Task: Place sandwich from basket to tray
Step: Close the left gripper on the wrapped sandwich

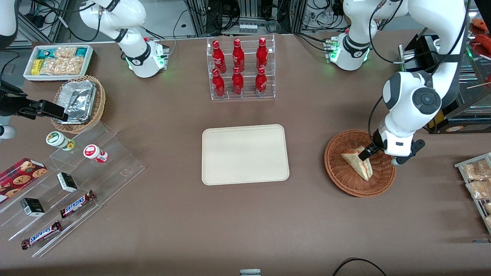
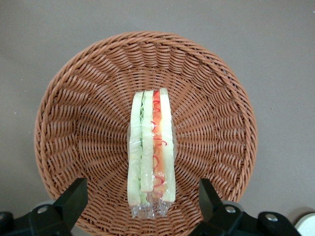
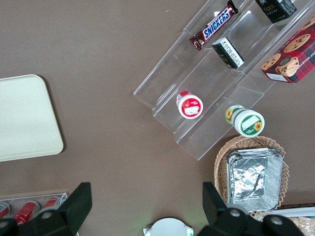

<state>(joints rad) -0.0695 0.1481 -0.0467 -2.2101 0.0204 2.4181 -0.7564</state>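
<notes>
The sandwich [image 1: 360, 163] is a plastic-wrapped wedge of white bread lying in the reddish-brown wicker basket [image 1: 339, 168], toward the working arm's end of the table. In the left wrist view the sandwich [image 2: 150, 150] shows its green and red-orange filling edge, in the middle of the basket [image 2: 74, 123]. My left gripper [image 1: 379, 153] hangs well above the basket, over the sandwich's end farther from the front camera. Its fingers [image 2: 74, 196] are open and stand apart on either side of the sandwich's wrapped end, not touching it. The cream-beige tray [image 1: 244, 154] lies flat at the table's middle.
A clear rack of red bottles [image 1: 241, 69] stands farther from the front camera than the tray. A wire rack of snack packets [image 1: 477, 180] sits at the working arm's table edge. Clear stepped shelves with snacks [image 1: 73, 184] lie toward the parked arm's end.
</notes>
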